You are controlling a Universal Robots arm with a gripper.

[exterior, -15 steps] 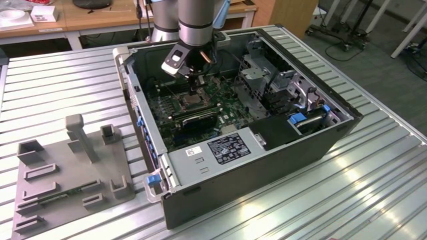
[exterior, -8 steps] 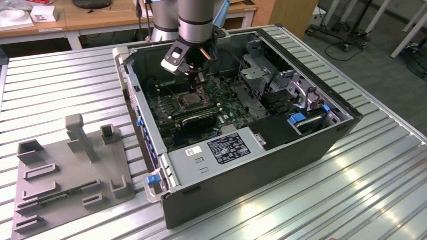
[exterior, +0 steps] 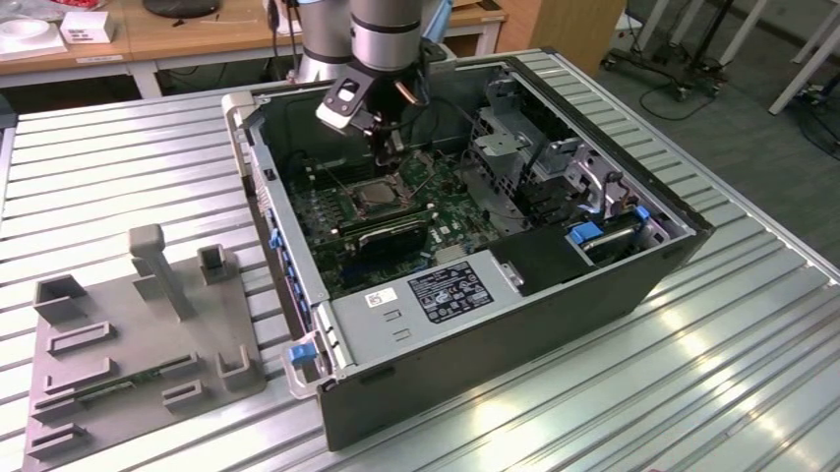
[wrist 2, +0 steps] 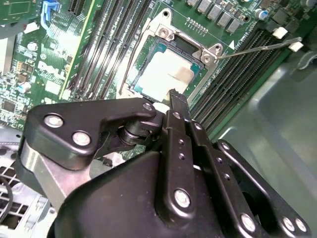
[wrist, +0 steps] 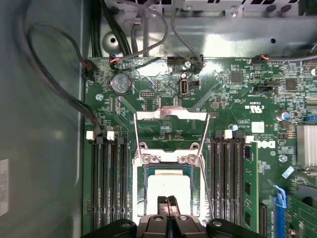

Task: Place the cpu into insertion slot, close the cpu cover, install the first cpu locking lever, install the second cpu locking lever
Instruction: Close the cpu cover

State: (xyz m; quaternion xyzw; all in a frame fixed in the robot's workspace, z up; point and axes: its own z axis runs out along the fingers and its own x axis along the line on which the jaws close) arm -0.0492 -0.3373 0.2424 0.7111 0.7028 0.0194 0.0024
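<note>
Directly over the chip seated in the socket, the claw is hovering, fingers closed together, cover swung open.

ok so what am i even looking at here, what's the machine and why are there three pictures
The machine is a robot arm reaching into an open computer case that lies on a ribbed metal table. The exterior view comes from a camera off the arm. Both wrist views come from cameras riding on the arm, looking past its end effector at the green board inside the case. A grey tray with posts lies beside the case, on the exterior view's left. On the board, the square silver chip sits in its socket, and the metal cover frame is swung open. The end effector's fingers are shut, with nothing visibly held, right at the chip.
</note>
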